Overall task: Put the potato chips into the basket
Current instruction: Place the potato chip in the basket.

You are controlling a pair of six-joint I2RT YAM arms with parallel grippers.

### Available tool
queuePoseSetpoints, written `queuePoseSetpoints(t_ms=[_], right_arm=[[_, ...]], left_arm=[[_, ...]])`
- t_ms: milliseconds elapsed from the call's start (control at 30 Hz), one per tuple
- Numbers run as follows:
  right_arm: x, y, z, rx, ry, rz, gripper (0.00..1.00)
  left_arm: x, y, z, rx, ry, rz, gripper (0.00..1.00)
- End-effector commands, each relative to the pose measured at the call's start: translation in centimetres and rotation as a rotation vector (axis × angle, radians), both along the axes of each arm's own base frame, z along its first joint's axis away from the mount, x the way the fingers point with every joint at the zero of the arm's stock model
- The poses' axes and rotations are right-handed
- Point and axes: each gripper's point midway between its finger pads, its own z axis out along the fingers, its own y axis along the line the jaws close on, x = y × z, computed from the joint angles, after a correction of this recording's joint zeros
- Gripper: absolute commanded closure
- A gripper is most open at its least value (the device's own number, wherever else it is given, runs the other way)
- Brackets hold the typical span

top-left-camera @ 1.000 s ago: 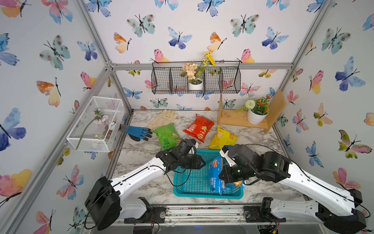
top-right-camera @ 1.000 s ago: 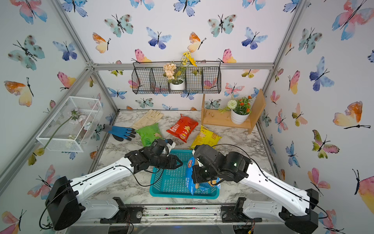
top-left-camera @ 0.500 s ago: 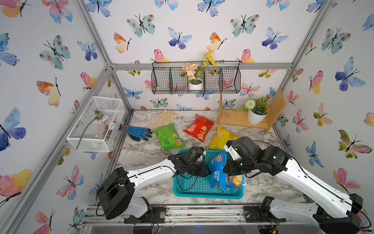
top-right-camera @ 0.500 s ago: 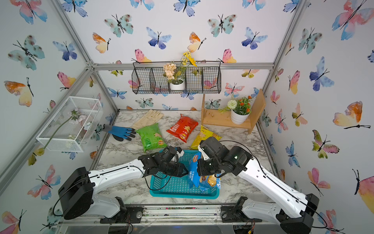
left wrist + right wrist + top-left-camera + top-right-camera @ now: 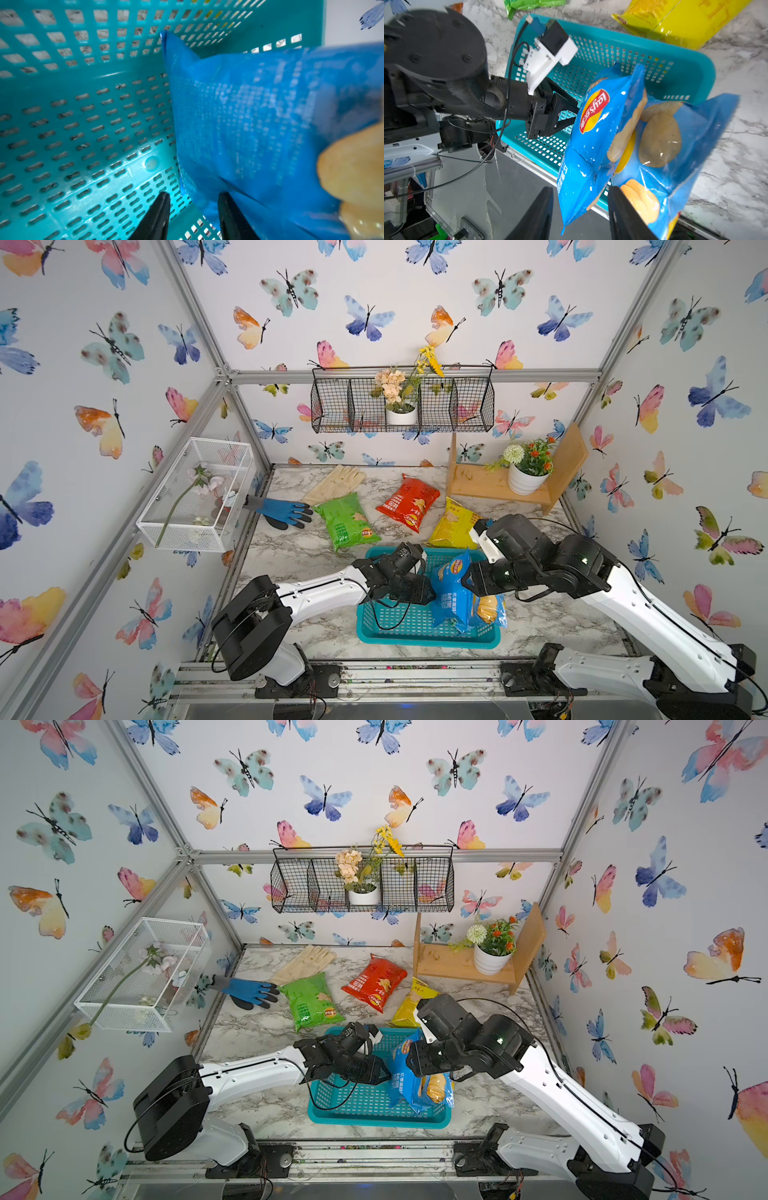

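- A booth papered with butterflies holds a marble table (image 5: 299, 556). The teal basket (image 5: 415, 640) sits near the table's front edge, about midway along it.
- The right gripper (image 5: 580, 189) hangs over the basket's right end with its jaws parted. The upright blue bag (image 5: 593, 128) passes between them, and no pinch on it shows.
- The left gripper (image 5: 193, 194) is low inside the basket with its jaws about half apart. Its tips are at that bag's side and lower corner, not clamped.
- A second blue bag (image 5: 675, 141) leans behind the first, at the basket's right wall.
- Outside, the yellow bag (image 5: 453, 526) lies just beside the basket's far right corner and the green bag (image 5: 347, 520) near its far left corner. The red bag (image 5: 409, 502) lies further toward the table's back edge.
- Judgement: the bags look light and air-filled, with slick foil and brittle contents. The flat crimped seam at an end is the best place to pinch, since the puffed middle would likely slide or crush.
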Motion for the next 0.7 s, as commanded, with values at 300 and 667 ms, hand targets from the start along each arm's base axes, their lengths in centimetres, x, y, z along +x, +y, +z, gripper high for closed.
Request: queuePoseSetpoints(t_ms=[300, 667], right_arm=[[1.2, -1.6, 2.7, -0.020, -0.145, -0.004, 0.46], [3.2, -0.2, 6.0, 0.048, -0.315, 0.034, 0.40]], left_arm=[[1.7, 2.7, 1.4, 0.112, -0.075, 0.079, 0.42], [4.9, 8.0, 7.5, 0.105, -0.217, 0.237, 0.40]])
